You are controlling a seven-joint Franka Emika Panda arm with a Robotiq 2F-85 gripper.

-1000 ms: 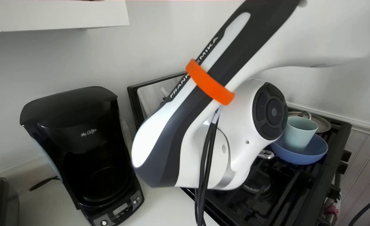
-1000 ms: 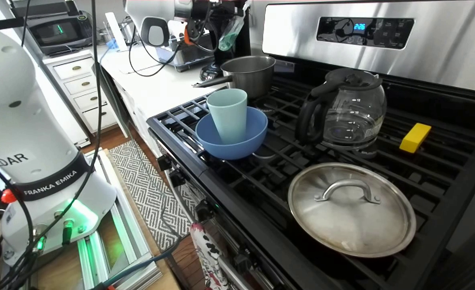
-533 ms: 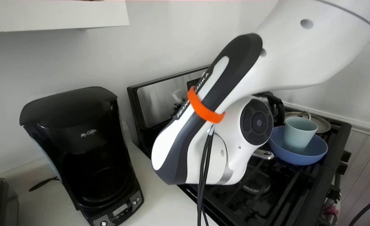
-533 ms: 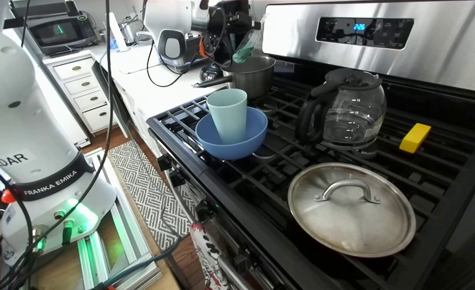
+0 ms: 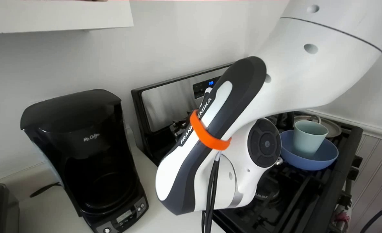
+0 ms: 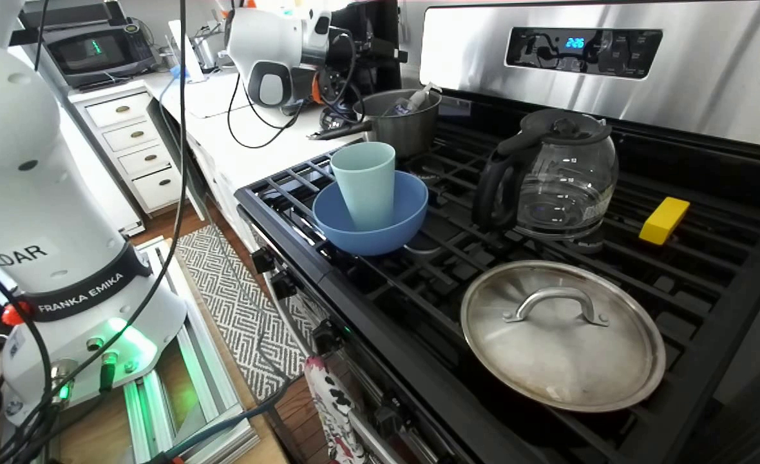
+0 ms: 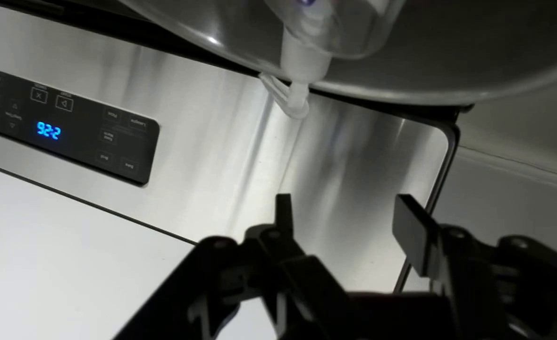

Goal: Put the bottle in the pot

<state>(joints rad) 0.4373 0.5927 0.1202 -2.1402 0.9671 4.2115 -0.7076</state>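
The bottle (image 6: 400,106), clear with a white pump top, leans tilted inside the steel pot (image 6: 406,134) in an exterior view. Its pump end pokes over the pot's rim; the lower part is hidden by the wall. In the wrist view the pump end of the bottle (image 7: 307,59) overhangs the rim of the pot (image 7: 429,97). My gripper (image 7: 342,208) is open, with nothing between its fingers. In an exterior view the gripper (image 6: 402,57) is above the pot. In an exterior view the arm hides most of the pot; its handle end (image 5: 279,161) shows.
A light-blue cup (image 6: 366,183) stands in a blue bowl (image 6: 412,216) near the pot. A glass kettle (image 6: 570,180), a yellow block (image 6: 665,220) and a steel lid (image 6: 560,367) are on the stove. A black coffee maker (image 5: 77,129) stands on the counter beside the stove.
Earlier the bottle hung from my gripper above the pot, then lower at its rim. Now it is released and leans in the pot. The arm has moved lower.
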